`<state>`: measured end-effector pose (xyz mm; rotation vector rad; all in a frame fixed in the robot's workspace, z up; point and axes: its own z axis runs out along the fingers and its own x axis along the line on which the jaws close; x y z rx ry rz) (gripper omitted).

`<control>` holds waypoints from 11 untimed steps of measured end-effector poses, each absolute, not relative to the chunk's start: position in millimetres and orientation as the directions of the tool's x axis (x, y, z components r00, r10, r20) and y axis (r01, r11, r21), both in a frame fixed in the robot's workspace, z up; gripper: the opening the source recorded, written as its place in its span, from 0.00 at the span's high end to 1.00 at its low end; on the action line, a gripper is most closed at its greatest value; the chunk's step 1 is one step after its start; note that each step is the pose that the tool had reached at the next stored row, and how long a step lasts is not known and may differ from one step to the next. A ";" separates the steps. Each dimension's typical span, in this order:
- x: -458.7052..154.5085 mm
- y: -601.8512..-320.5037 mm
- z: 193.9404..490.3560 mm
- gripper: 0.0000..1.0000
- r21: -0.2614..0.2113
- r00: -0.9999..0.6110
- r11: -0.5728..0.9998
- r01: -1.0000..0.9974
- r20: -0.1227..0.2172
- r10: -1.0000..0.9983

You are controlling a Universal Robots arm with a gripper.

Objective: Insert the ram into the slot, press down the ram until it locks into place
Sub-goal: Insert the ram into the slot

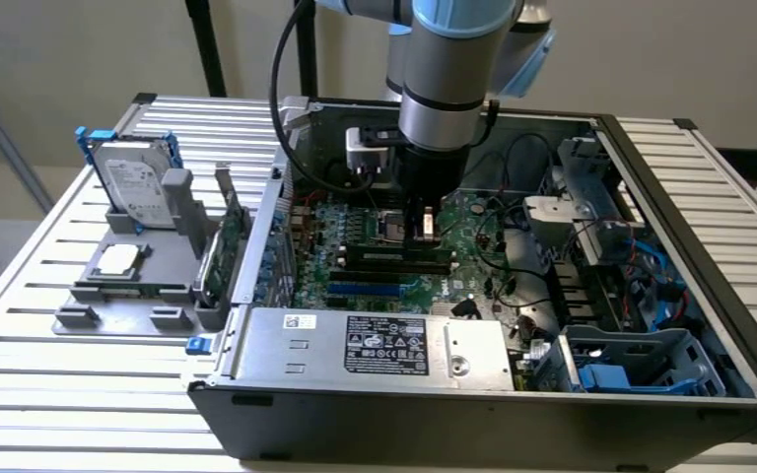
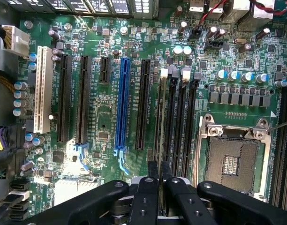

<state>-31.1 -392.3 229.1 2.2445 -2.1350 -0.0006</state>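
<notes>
My gripper (image 2: 159,167) reaches down over the motherboard, its black fingers (image 2: 152,187) shut on the ram (image 2: 161,126). The ram is a thin green stick seen edge-on. It runs along the outermost black slot (image 2: 158,93), the one nearest the blue socket, and ends by a white end clip (image 2: 163,71). I cannot tell how deep it sits. Three more black slots (image 2: 183,112) lie parallel beside it. In the exterior view the gripper (image 1: 421,229) stands upright inside the open computer case, just above the slots (image 1: 392,258).
A bright blue socket (image 2: 121,103), black expansion sockets (image 2: 82,98) and a white one (image 2: 41,89) lie beside the slots. The CPU socket (image 2: 232,159) is on the other side. A grey power supply (image 1: 378,345), cables (image 1: 536,236), a drive cage (image 1: 629,360) and a hard drive (image 1: 135,182) are nearby.
</notes>
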 end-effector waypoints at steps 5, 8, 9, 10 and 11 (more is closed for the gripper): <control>-31.1 -392.3 228.9 0.87 0.032 0.047 -0.046 -0.998 0.030 -0.998; -31.1 -392.3 228.8 0.87 0.032 0.043 -0.042 -0.999 0.030 -0.999; -31.1 -392.3 228.8 0.87 0.032 0.041 -0.040 -0.999 0.030 -0.999; -31.1 -392.3 228.8 0.87 0.032 0.040 -0.039 -0.999 0.030 -0.999; -31.1 -392.3 228.8 0.87 0.032 0.040 -0.039 -0.999 0.030 -0.999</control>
